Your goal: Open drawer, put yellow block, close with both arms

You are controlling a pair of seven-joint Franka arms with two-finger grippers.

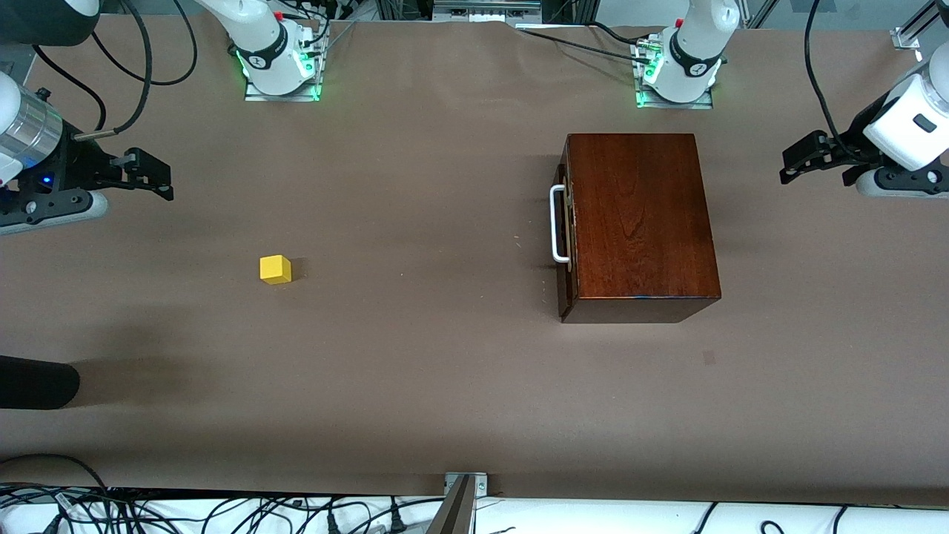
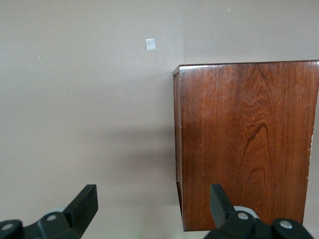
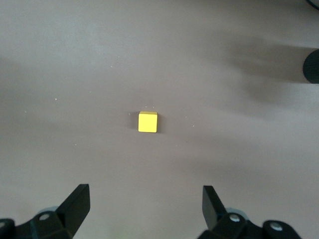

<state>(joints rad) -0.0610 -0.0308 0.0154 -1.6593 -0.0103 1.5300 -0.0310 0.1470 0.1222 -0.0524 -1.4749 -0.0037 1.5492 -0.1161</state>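
The drawer [image 1: 565,226] sits pushed fully into the mahogany box [image 1: 637,215], its dark front flush with the box edge and the white handle [image 1: 557,224] sticking out toward the right arm's end of the table [image 1: 445,371]. The yellow block [image 1: 275,269] lies alone on bare table well apart from the box, toward the right arm's end, with open surface on every side. The left gripper [image 1: 804,162] hangs over the table past the box at the left arm's end, fingers spread wide and empty. The right gripper [image 1: 152,178] hangs over the table near the block, fingers likewise apart, holding nothing.
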